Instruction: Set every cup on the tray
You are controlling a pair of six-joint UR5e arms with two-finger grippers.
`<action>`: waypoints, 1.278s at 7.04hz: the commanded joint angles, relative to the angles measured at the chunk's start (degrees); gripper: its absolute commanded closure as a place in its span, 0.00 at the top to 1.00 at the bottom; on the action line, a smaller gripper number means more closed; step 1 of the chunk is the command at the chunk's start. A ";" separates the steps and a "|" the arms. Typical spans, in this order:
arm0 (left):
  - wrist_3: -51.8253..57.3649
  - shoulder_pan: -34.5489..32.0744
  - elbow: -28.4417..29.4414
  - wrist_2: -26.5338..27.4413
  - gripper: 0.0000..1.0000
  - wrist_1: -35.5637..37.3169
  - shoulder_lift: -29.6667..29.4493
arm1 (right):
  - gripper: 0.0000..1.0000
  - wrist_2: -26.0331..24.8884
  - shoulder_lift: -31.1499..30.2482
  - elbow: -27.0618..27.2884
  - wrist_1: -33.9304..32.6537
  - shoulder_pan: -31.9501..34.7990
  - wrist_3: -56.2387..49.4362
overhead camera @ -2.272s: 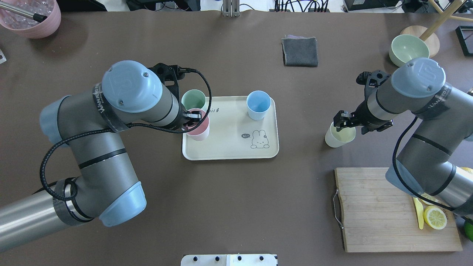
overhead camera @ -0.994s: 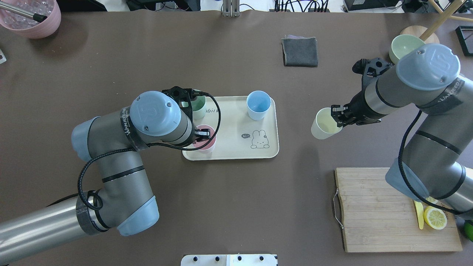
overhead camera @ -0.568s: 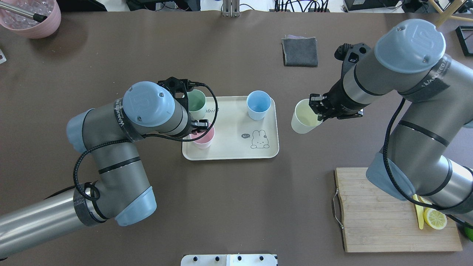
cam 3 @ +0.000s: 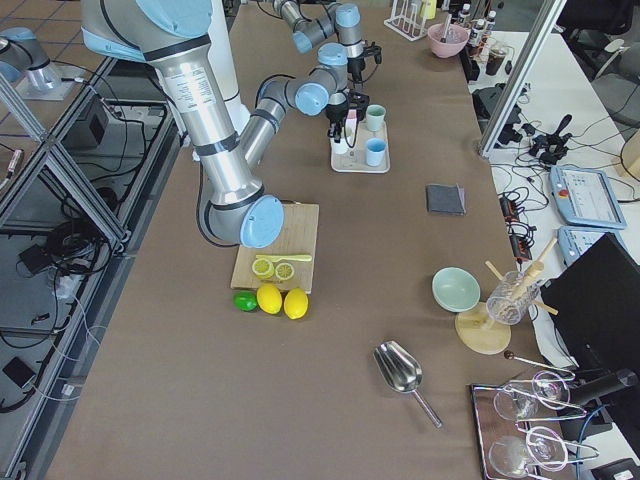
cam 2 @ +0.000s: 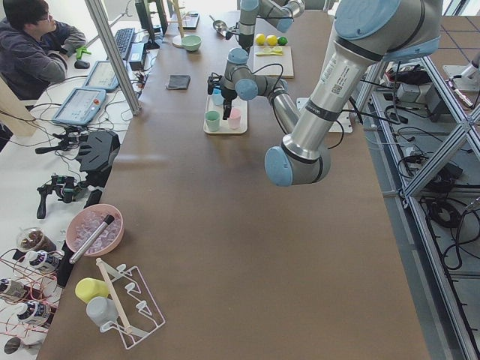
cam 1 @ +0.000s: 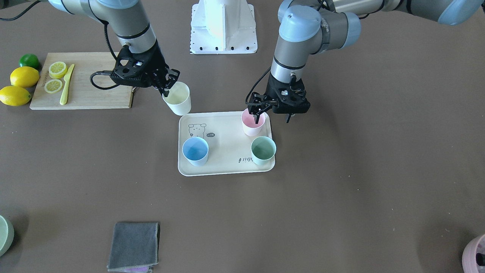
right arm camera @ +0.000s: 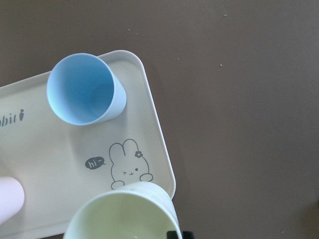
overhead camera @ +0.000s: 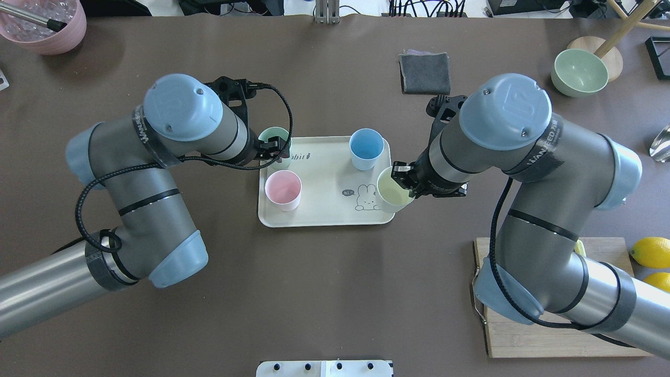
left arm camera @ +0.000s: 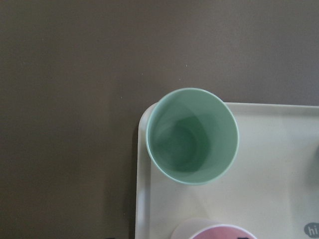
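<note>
The cream tray (overhead camera: pixel 330 178) (cam 1: pixel 223 144) carries the pink cup (overhead camera: pixel 283 190) (cam 1: pixel 248 128), the mint green cup (overhead camera: pixel 272 137) (left arm camera: pixel 192 135) and the light blue cup (overhead camera: pixel 366 148) (right arm camera: pixel 82 89). My left gripper (cam 1: pixel 257 115) (overhead camera: pixel 275 152) hovers open above the pink cup with nothing in it. The pale yellow cup (overhead camera: pixel 390 196) (cam 1: pixel 177 98) (right arm camera: pixel 124 214) hangs tilted over the tray's near right corner by the rabbit drawing. My right gripper (overhead camera: pixel 405 175) (cam 1: pixel 166 88) is shut on its rim.
A wooden cutting board (cam 1: pixel 87 87) with lemon slices and a knife lies to my right, whole lemons (cam 1: pixel 23 76) beside it. Farther out are a grey cloth (overhead camera: pixel 425 73), a pale green bowl (overhead camera: pixel 579 72) and a ribbed pink pot (overhead camera: pixel 47 26).
My right arm has carried the yellow cup left, from beside the board to the tray's right edge. My left gripper has let go of the pink cup and risen off it.
</note>
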 commanded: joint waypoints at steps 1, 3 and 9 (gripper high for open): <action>6.31 -4.47 -3.38 -4.90 0.99 0.16 3.53 | 0.00 -1.56 4.30 -5.70 0.64 -1.34 1.50; 7.48 -5.36 -3.84 -5.43 0.99 0.16 3.91 | 0.00 -2.88 5.36 -8.52 0.74 -1.43 1.86; 7.57 -5.45 -4.19 -5.52 0.99 0.07 4.87 | 1.00 -3.24 5.72 -14.34 9.17 -1.26 1.08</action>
